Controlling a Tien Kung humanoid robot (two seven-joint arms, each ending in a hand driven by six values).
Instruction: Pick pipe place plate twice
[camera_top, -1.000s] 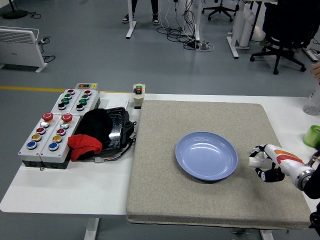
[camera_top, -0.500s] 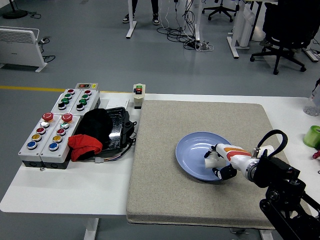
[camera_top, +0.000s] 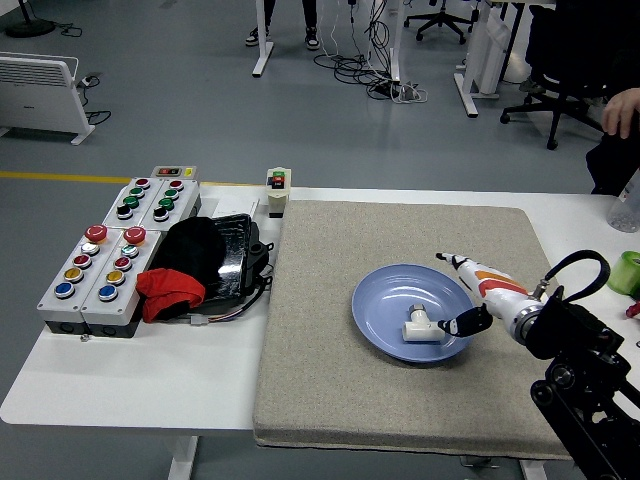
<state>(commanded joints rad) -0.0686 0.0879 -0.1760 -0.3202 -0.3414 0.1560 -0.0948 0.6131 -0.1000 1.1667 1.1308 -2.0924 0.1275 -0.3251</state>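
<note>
At the far left of the white table sit grey button boxes with red, yellow, green and blue buttons. Just right of them lies a black bundle with a red cloth at its near left side, and some thin wires trail out below. Behind that, at the back edge of the table, stands a small switch box with a green and a red button.

A grey mat covers the right part of the table. On it rests a blue plate, and inside the plate, towards its right side, lies a small white pipe, a T-shaped fitting.

The right hand reaches in from the right, over the plate's right rim, just beside the pipe. Its fingers are spread: one white fingertip points up and left, a dark one sits low next to the pipe, and nothing is held between them.

At the far right edge there is a green object and a clear bottle. A person's hand shows at the top right, away from the table
</note>
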